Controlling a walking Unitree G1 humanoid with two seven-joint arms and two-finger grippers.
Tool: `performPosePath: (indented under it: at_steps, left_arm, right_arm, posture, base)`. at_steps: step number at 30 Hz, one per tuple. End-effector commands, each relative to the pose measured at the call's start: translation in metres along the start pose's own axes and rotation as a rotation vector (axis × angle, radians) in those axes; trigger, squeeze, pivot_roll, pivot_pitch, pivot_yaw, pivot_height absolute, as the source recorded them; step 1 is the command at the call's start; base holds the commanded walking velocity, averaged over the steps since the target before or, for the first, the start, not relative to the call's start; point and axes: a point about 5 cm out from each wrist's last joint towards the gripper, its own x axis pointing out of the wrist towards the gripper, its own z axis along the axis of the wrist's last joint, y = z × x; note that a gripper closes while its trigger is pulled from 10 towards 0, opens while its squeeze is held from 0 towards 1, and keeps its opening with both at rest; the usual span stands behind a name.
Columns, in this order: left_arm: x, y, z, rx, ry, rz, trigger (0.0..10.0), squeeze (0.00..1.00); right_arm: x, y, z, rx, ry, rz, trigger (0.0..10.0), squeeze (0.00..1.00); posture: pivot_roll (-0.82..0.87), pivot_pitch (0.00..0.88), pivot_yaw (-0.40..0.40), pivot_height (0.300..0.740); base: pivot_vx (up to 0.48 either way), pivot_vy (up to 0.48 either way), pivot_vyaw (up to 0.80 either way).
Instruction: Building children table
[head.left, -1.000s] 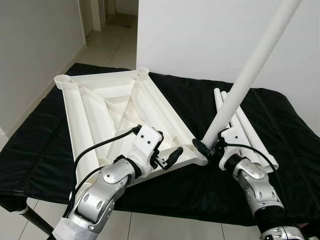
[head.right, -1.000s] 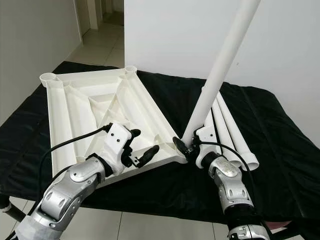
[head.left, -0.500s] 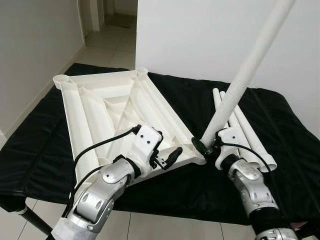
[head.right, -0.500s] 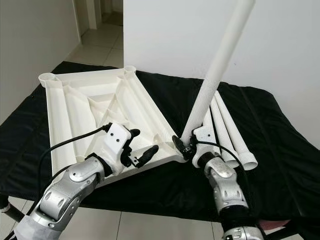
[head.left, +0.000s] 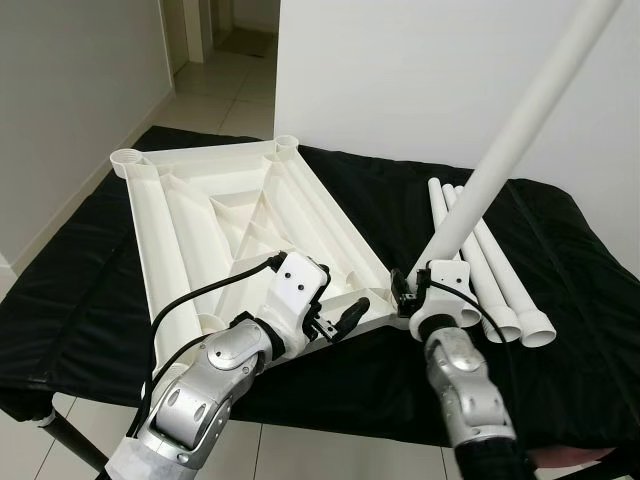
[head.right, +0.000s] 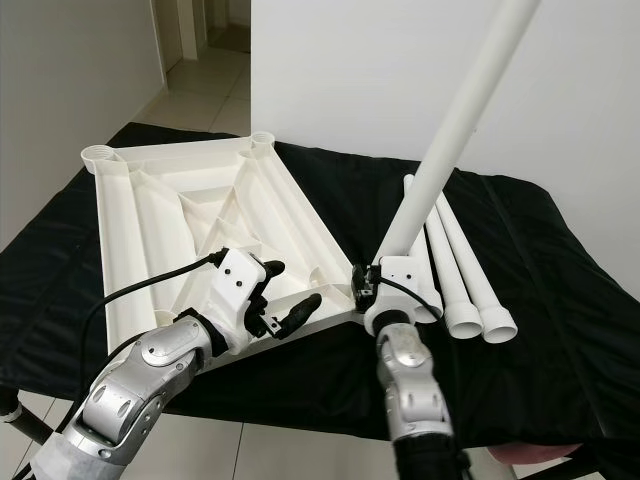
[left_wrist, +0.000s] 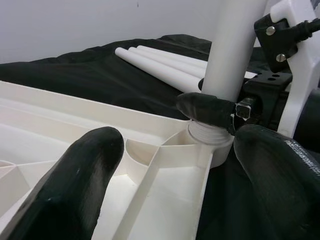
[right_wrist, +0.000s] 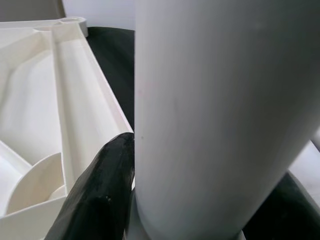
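Three spare legs lie side by side on the black cloth at about three o'clock of the upturned tabletop, open ends toward the robot — parked within reach of the right arm but out of the work. The tabletop rests with its ribbed underside up, so the corner sockets face upward to take legs. The fourth leg stands tilted, its threaded foot sitting at the near corner socket, at roughly five o'clock of the tabletop; whether it is fully seated cannot be told.

The right gripper pinches this leg low down, just above the socket, one finger pressed against the tube — a low hold likely chosen to steer the foot into the socket. The left gripper has its fingers spread, one over the tabletop's ribs and one beyond its near rim, hovering at the near edge; it appears placed to brace the top against turning, though it is not clearly touching.

That corner lies well in from the cloth's near edge, at six o'clock, with a wide band of cloth between them. The leg leans up toward one o'clock, into open air before the white wall, with free room to be swung upright.
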Motion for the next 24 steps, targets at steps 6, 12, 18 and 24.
performPosePath:
  at_steps: [6,12,18,24]
  left_arm:
    - [-0.003,-0.004,0.001,0.005,0.004,-0.049,10.0,0.00]
    - [-0.005,-0.002,0.000,0.012,0.012,-0.051,10.0,0.00]
    - [-0.007,0.000,-0.002,0.021,0.019,-0.051,10.0,0.00]
    - [-0.008,0.001,-0.013,0.027,0.048,-0.044,10.0,0.00]
  right_arm:
    - [-0.019,0.009,-0.019,0.037,0.125,-0.039,10.0,0.00]
    - [-0.023,0.015,-0.011,0.022,0.092,-0.008,10.0,0.00]
    - [-0.024,0.016,-0.007,0.022,0.060,0.015,10.0,1.00]
    - [-0.021,0.012,0.000,0.033,-0.008,0.092,10.0,1.00]
  posture:
    - [0.01,0.000,-0.101,0.740]
    - [0.01,0.000,-0.101,0.740]
    - [0.01,0.000,-0.097,0.740]
    - [0.01,0.000,-0.096,0.740]
  base:
    - [0.000,0.000,0.00]
    - [0.000,0.000,0.00]
    - [0.000,0.000,0.00]
    - [0.000,0.000,0.00]
